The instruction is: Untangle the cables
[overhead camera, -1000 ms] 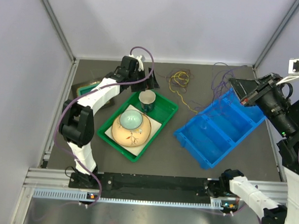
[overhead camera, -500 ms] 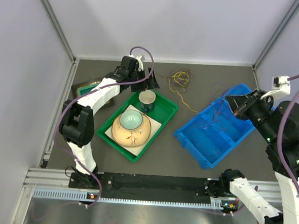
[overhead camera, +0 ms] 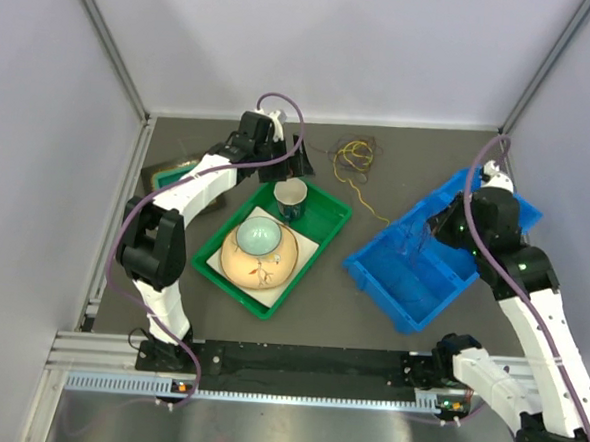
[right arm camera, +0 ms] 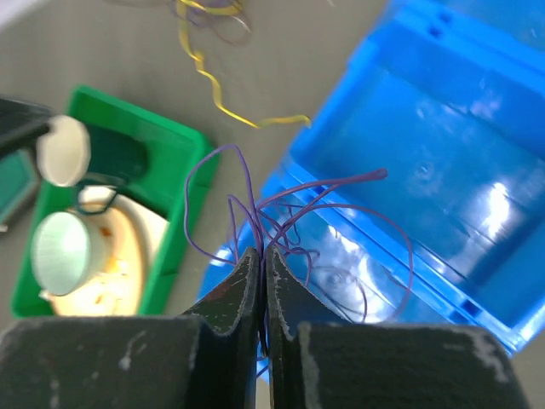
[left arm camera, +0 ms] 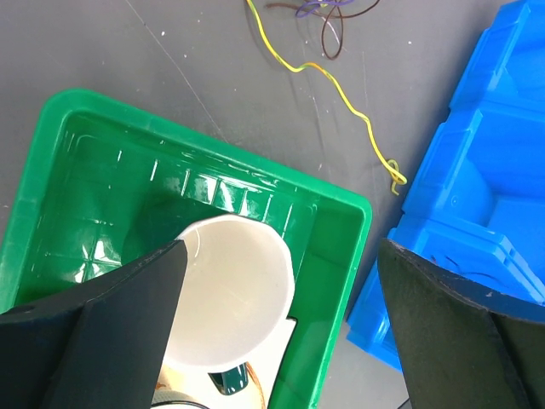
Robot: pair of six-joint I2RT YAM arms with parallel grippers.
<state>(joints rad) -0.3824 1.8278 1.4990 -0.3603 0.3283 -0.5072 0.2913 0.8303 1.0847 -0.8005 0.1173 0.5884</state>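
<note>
The dark table (overhead camera: 319, 313) carries a blue bin (overhead camera: 391, 282) on the right and a green tray (overhead camera: 327, 221) to its left, and a dark green mug (left arm camera: 234, 290) stands in the tray's far end. The left gripper (left arm camera: 281, 247) hangs over that mug with its jaws spread wide and nothing between them. The right gripper (right arm camera: 262, 250) is pinched closed on a looping purple cable (right arm camera: 372, 175) above the bin. The other cables, a yellow and brown tangle (overhead camera: 354, 157), lie on the table beyond the tray, one yellow strand trailing toward the bin
</note>
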